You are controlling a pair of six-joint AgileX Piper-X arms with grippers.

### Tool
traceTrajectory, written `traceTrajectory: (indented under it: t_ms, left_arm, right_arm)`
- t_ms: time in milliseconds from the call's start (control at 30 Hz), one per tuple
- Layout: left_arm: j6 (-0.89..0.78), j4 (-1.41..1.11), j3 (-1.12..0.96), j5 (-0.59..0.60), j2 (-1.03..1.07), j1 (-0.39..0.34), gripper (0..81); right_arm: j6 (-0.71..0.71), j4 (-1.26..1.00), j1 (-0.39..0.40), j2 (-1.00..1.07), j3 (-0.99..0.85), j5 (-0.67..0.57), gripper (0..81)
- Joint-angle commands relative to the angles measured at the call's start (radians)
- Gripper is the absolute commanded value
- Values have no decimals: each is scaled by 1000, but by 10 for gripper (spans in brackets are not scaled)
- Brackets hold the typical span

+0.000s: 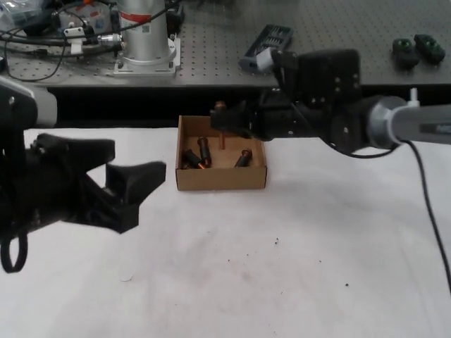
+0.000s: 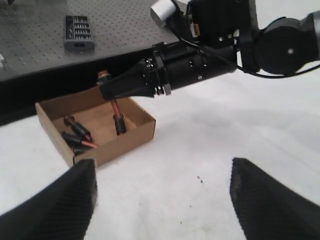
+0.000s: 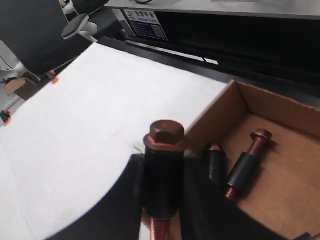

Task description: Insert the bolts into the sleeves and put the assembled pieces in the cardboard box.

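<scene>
While the right gripper pinches a black sleeve with a bolt pushed through it, the piece hangs straight up and down over the cardboard box. The bolt's head sticks out above the fingers and its thread end pokes out below. It is not touching the box floor yet. Four finished pieces already lie inside the box.

The left gripper is spread wide with nothing in it. It hangs over the white cloth, off to one side of the box and apart from it.

Here is what I think could go wrong. The fingers squeeze the sleeve, not the bolt, so a bump could make the bolt slide in the sleeve. If the fingers let go from this high up, the piece could bounce off the ones lying below. It could also hit the box wall and tip out onto the cloth. From the wrist view it looks close to one wall, so it may need to go more toward the middle and lower first.
</scene>
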Motion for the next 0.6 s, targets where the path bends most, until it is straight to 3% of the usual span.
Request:
traceTrajectory:
  t_ms: [0, 200, 367, 533, 567]
  left_arm:
    - [1, 198, -9, -8, -36, 4, 533]
    - [1, 316, -9, -8, -60, 4, 374]
    - [1, 318, -9, -8, -61, 4, 268]
    - [1, 318, -9, -8, -72, 4, 229]
    - [-2, 318, -9, -8, -78, 4, 229]
  right_arm:
    - [8, 52, -3, 10, -60, 13, 44]
    - [47, 217, -1, 37, -128, 122, 44]
    - [60, 224, 1, 37, -128, 132, 44]
    - [107, 224, 3, 37, -128, 113, 18]
    - [109, 224, 3, 37, -128, 110, 69]
